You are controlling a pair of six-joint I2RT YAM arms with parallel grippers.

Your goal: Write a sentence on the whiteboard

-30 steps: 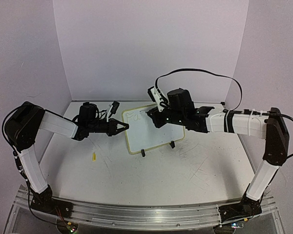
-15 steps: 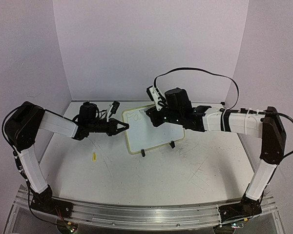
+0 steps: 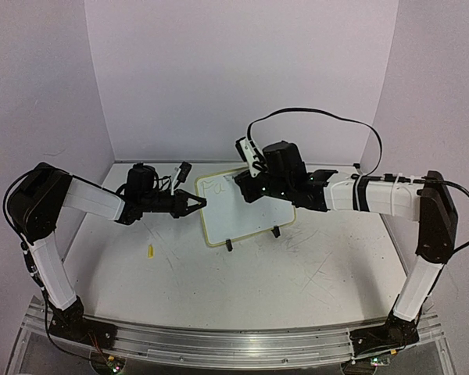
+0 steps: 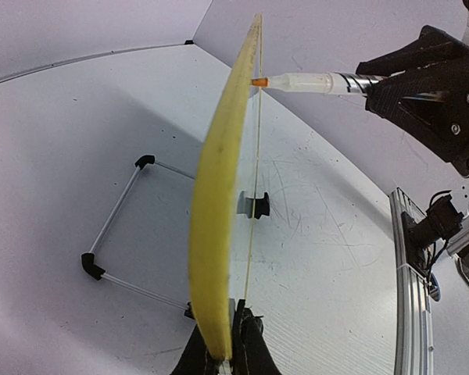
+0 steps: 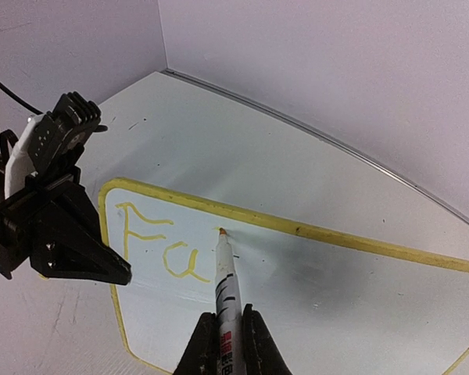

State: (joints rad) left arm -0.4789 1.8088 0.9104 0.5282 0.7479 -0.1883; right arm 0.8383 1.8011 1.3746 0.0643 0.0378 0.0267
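Holding the board (image 3: pixel 246 215) by its left edge, your left gripper (image 3: pixel 197 205) is clamped on the yellow rim. In the left wrist view both fingers (image 4: pixel 252 353) pinch that rim from either side, no gap.

Board position: middle of the table (image 3: pixel 258 297), toward the back, between the two arms. It stands tilted back on its wire stand (image 4: pixel 117 211), with two black clip feet (image 3: pixel 229 244) on the lower edge resting on the table.

Your right gripper (image 5: pixel 223 344) is closed around a marker (image 5: pixel 225 281), barrel pinned between the fingers, orange tip pointing away from the wrist. The tip meets the writing face close under the top rim. The left wrist view confirms it: the tip sits right at the board's surface.

Writing so far: "Fa" (image 5: pixel 156 242) in yellow-orange strokes at the upper left corner of the board. The marker tip sits just right of the "a", slightly above it.

Other item: a small yellow scrap (image 3: pixel 150 251) lies on the table, left of the board and below the left arm, apart from both.
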